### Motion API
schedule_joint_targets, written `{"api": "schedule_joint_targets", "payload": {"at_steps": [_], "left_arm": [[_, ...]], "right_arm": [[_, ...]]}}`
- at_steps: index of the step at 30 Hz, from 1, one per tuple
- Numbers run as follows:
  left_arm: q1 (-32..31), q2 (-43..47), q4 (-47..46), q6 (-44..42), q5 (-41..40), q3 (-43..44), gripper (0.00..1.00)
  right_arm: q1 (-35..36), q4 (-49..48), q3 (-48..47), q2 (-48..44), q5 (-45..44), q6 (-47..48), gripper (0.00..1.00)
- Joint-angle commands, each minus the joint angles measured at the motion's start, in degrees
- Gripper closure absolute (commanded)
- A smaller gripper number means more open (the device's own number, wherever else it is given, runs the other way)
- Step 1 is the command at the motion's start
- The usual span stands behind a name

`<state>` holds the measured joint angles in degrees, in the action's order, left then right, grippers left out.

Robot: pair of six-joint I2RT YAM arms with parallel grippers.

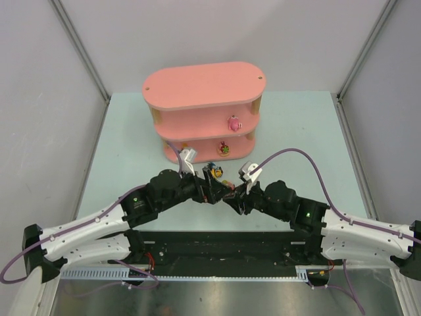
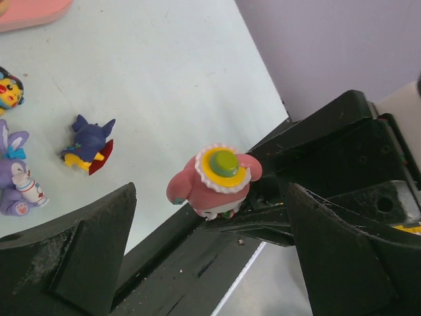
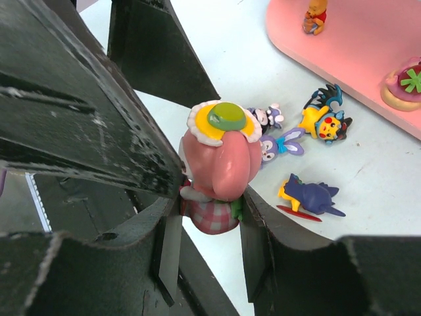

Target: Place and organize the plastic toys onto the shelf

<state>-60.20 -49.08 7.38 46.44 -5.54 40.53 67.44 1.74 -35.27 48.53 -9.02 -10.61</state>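
My right gripper (image 3: 210,217) is shut on a pink toy (image 3: 220,158) with a yellow frilled hat, gripping its checked lower body above the table's near edge. My left gripper (image 2: 210,217) stands wide open facing the same toy (image 2: 214,181), its fingers apart from it on either side. In the top view the two grippers meet, left (image 1: 214,181) and right (image 1: 233,197), in front of the pink shelf (image 1: 204,85). Loose on the table lie a dark blue toy (image 3: 309,194), a purple rabbit (image 3: 279,145), a yellow black-eared toy (image 3: 325,118) and a small black-and-white toy (image 3: 266,117).
The shelf's middle board carries a pink toy (image 1: 233,122) and its bottom board a small colourful toy (image 1: 225,148). The right wrist view shows an orange toy (image 3: 314,16) and a pink-and-green toy (image 3: 404,82) on the bottom board. Grey walls enclose the table.
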Motion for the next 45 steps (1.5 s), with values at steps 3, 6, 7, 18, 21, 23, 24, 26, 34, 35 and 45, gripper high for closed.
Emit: {"api": "schedule_joint_targets", "payload": {"at_steps": [3, 6, 7, 18, 21, 23, 24, 26, 34, 35, 45], "left_arm": [[-2.5, -3.4, 3.4, -2.0, -5.2, 4.6, 0.00], [-3.0, -4.2, 2.6, -1.4, -6.0, 4.9, 0.00], [-3.0, -4.2, 1.4, -1.2, -5.9, 4.6, 0.00], [-3.2, -6.3, 0.2, -1.1, -6.1, 6.0, 0.14], [-3.3, -6.7, 0.4, -1.4, -6.0, 6.3, 0.18], [-3.3, -7.3, 0.9, -1.7, -6.0, 6.7, 0.21], [-3.5, -7.7, 1.1, -2.0, -5.9, 7.2, 0.23], [-3.7, -8.2, 1.5, -2.4, -5.8, 7.6, 0.27], [-4.9, -9.9, 4.0, -3.5, -6.8, 9.4, 0.31], [-5.1, -10.0, 4.4, -3.5, -7.0, 9.5, 0.29], [-5.4, -10.1, 5.1, -3.5, -7.4, 9.7, 0.23]], "right_arm": [[0.5, -1.9, -2.7, -0.2, -0.8, 0.6, 1.00], [0.4, -2.0, -2.7, -0.5, -0.6, 0.5, 1.00], [0.4, -1.9, -2.7, -0.5, -0.5, 0.5, 1.00], [0.5, -2.0, -2.7, -0.4, -0.2, 0.3, 1.00], [0.6, -2.0, -2.6, -0.4, -0.3, 0.4, 1.00], [0.5, -1.9, -2.6, -0.3, -0.2, 0.3, 1.00], [0.6, -2.0, -2.7, -0.3, -0.2, 0.4, 1.00], [0.6, -1.9, -2.6, -0.3, -0.3, 0.4, 1.00], [0.7, 0.0, -2.6, -1.1, -1.6, 0.7, 1.00], [0.7, 0.1, -2.7, -1.2, -2.1, 0.8, 1.00], [1.4, -0.1, -2.6, -2.0, -6.0, 1.4, 1.00]]}}
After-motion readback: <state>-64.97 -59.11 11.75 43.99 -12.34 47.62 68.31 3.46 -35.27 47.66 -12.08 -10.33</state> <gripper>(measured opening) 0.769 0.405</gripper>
